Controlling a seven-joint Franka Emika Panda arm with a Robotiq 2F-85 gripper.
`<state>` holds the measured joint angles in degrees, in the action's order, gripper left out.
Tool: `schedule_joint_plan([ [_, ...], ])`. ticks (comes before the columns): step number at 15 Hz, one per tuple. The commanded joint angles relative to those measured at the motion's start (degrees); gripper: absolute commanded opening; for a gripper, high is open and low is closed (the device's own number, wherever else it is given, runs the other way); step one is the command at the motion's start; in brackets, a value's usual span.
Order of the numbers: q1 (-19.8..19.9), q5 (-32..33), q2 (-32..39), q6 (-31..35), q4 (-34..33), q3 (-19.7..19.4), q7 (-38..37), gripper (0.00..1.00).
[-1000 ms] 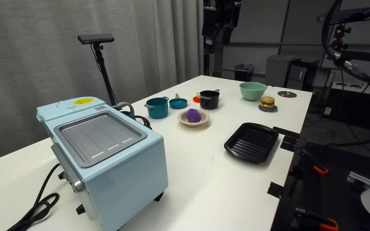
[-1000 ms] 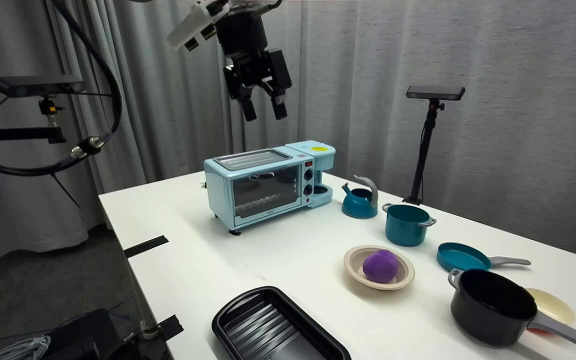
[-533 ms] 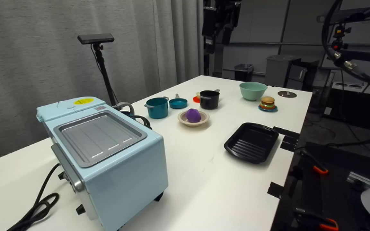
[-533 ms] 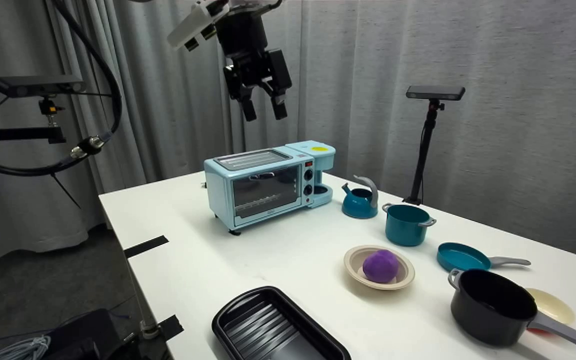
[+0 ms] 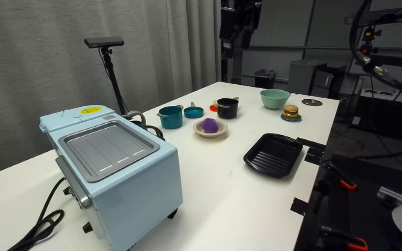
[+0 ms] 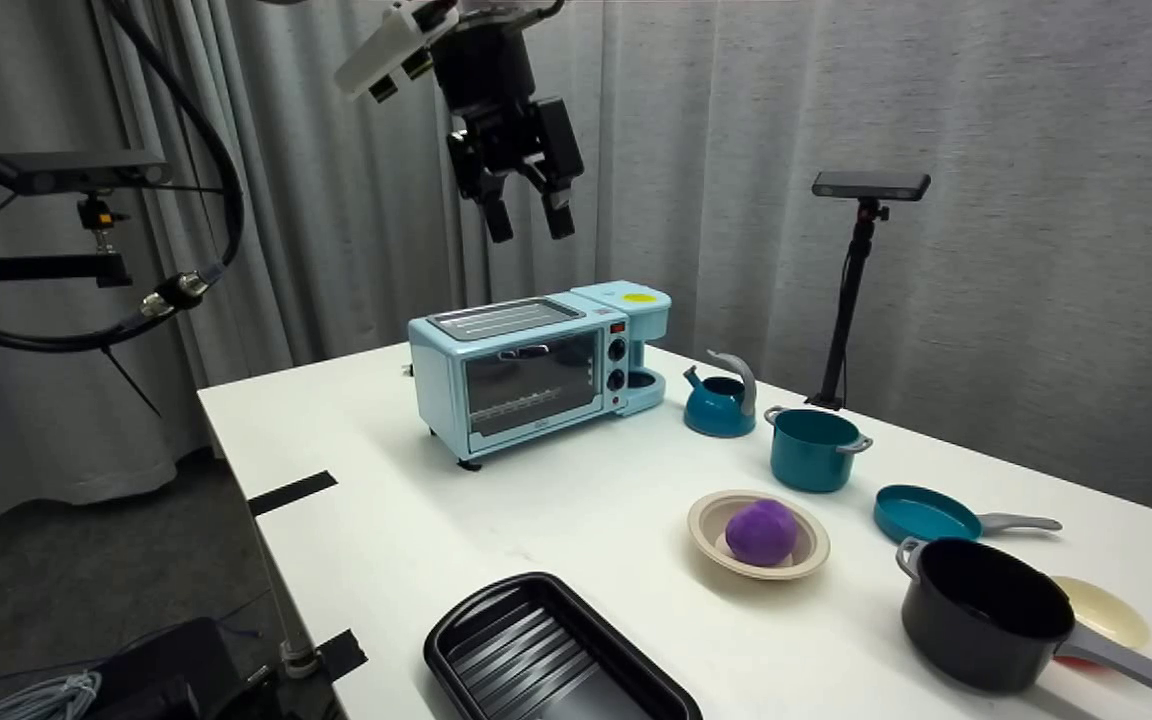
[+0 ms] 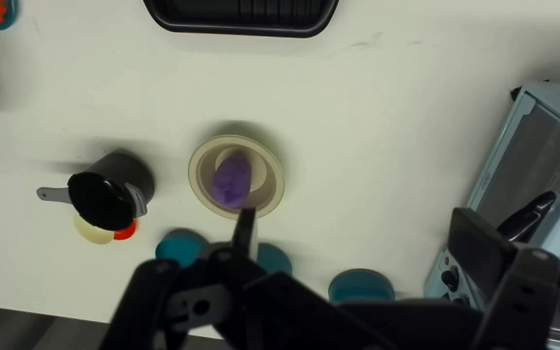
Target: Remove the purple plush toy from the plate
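The purple plush toy [image 5: 209,125] rests inside the pale, shallow, bowl-like plate [image 5: 223,129] on the white table. Both also show in an exterior view, the toy [image 6: 761,533] in the middle of the plate [image 6: 702,530]. In the wrist view the toy [image 7: 232,181] lies inside the plate [image 7: 275,177], up and left of the jaws. My gripper [image 6: 530,224] is open and empty, high above the table, well apart from toy and plate. In the wrist view the gripper [image 7: 353,218] shows its fingers wide apart; one fingertip overlaps the plate's rim only in the picture.
A light-blue toaster oven [image 6: 536,380] stands on the table. A teal kettle [image 6: 719,405], teal pot [image 6: 811,455], teal pan [image 6: 926,513] and black pot [image 6: 981,630] stand near the plate. A black ridged tray [image 5: 274,155], green bowl [image 5: 274,99] and toy burger [image 5: 290,112] are farther off.
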<state>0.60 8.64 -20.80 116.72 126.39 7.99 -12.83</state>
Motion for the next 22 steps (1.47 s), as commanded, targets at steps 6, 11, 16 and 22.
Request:
schedule_joint_plan([
  [6, -0.49, 0.48, 0.95, 0.21, -0.51, -0.7, 0.13, 1.0],
  [11, 0.44, 2.21, 8.63, 4.76, -3.08, -2.59, 1.88, 1.0],
  [16, 0.7, 1.62, 22.04, 7.17, -11.49, -5.68, 3.11, 1.0],
  [22, 0.49, 1.0, 38.23, 8.88, -22.31, -9.21, 2.83, 1.0],
])
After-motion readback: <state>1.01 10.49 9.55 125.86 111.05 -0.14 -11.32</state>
